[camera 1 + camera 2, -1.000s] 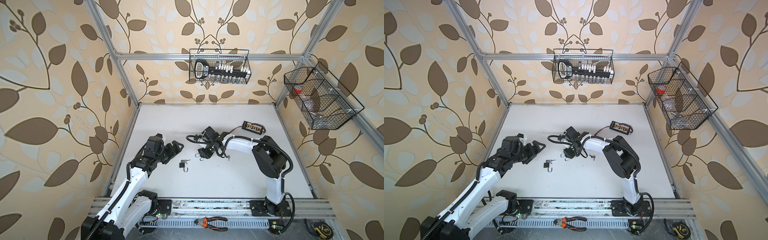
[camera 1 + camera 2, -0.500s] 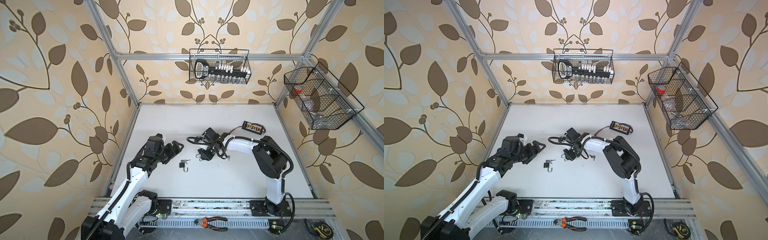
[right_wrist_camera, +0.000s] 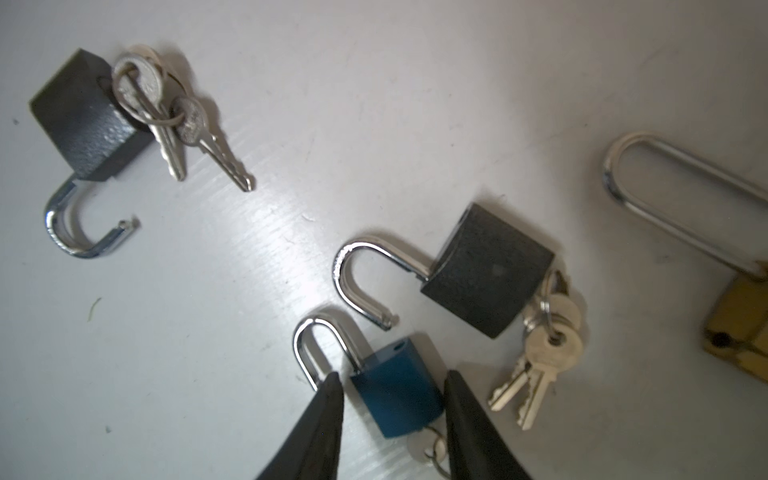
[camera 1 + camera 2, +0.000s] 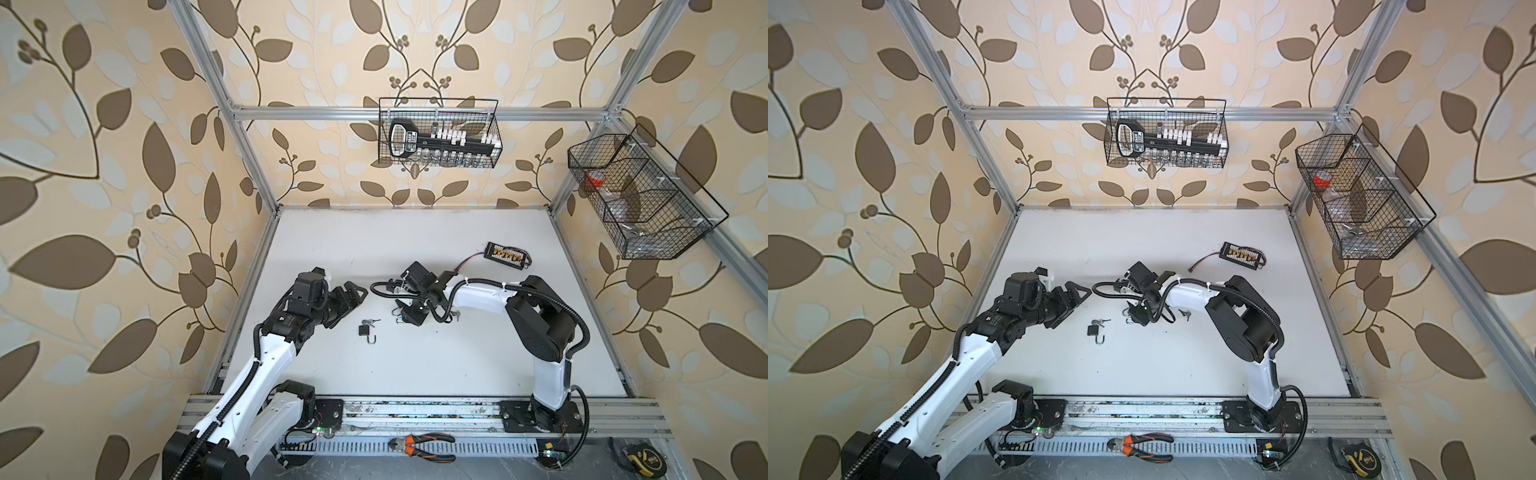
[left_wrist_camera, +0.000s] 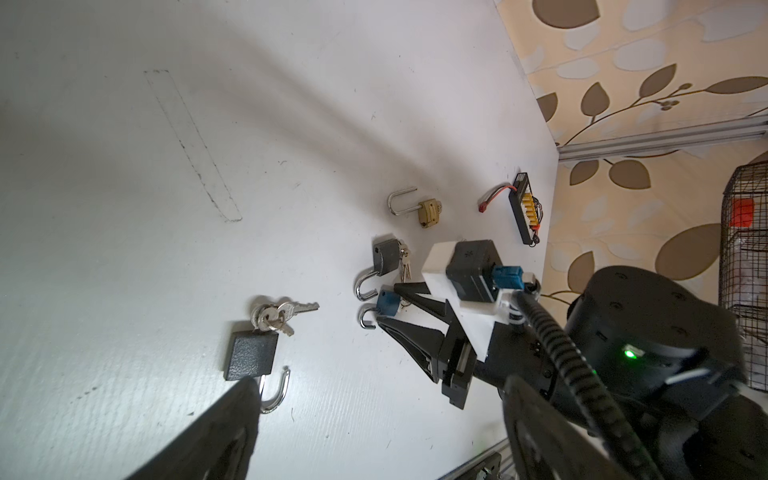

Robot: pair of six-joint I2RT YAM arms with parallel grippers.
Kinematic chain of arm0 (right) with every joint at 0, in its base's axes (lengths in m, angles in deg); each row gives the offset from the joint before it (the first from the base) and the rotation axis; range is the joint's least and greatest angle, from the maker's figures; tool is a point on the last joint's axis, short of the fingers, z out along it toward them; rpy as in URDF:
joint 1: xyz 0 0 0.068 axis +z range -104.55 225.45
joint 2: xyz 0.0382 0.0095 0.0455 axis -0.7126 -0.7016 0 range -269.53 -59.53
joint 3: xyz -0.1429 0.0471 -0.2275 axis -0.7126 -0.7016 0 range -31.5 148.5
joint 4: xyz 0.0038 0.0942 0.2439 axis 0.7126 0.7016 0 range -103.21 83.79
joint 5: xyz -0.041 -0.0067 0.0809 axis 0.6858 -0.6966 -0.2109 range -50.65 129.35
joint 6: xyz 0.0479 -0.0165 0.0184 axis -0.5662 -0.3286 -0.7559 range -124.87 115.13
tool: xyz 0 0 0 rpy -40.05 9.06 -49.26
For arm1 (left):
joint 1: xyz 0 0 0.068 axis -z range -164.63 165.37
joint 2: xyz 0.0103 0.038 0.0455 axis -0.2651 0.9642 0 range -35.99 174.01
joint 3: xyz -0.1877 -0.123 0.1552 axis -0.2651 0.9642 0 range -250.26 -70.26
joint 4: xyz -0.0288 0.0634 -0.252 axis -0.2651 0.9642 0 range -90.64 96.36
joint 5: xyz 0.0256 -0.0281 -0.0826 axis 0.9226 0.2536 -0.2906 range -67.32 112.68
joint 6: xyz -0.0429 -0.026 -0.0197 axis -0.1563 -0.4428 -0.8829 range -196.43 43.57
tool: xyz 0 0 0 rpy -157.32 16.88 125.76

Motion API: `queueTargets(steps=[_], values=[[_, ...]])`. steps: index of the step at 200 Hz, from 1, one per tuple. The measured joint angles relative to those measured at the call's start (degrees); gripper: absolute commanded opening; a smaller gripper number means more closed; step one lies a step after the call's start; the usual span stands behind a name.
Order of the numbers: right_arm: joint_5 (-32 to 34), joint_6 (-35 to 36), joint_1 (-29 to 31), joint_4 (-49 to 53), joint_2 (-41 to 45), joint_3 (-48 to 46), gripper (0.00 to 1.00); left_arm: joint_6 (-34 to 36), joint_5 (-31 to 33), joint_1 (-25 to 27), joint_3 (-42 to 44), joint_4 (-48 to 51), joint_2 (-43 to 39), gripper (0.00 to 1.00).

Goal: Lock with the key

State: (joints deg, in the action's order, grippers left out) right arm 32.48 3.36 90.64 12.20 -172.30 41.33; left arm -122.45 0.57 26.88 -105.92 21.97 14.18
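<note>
Top views both show the white tabletop [image 4: 415,374]. Over its 9 o'clock half the left pincer [image 4: 356,294] hangs released, jaws spread wide and holding nothing. The right pincer [image 3: 392,376] is down at the tabletop's middle, toward 3 o'clock from the left one. A charger board [image 4: 508,254] lies at 2 o'clock from the right pincer, well apart.

At 6 o'clock from the left pincer, clear of it, a black padlock [image 4: 364,330] lies flat with its shackle swung open.

The right wrist view shows the right pincer released too. Its jaws straddle the body of a blue padlock [image 3: 395,390], with a thin gap on each side. That padlock's shackle is open. Just beside it lies a grey padlock [image 3: 486,270], also open, and near that a brass padlock [image 5: 430,212] with a long shackle.

A key bunch [image 5: 282,313] lies at the black padlock's base, and keys [image 3: 548,345] hang at the grey one's. A key [image 3: 419,451] with its ring shows at the blue padlock's base.
</note>
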Motion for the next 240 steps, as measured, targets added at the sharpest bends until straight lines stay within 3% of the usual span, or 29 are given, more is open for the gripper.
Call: queueTargets(steps=[129, 183, 240], values=[[4.57, 1.88, 2.08, -2.21, 0.57, -1.40, 0.32, 0.00, 0.02, 0.00, 0.42, 0.17, -0.63, 0.91], [4.81, -0.98, 2.08, -2.97, 4.48, -6.62, 0.29, 1.40, -0.07, 0.00, 0.39, -0.15, 2.01, 0.91], [2.16, -3.91, 1.90, -4.28, 10.88, -13.68, 0.37, 2.36, -0.44, 0.00, 0.37, -0.46, 4.44, 0.91]])
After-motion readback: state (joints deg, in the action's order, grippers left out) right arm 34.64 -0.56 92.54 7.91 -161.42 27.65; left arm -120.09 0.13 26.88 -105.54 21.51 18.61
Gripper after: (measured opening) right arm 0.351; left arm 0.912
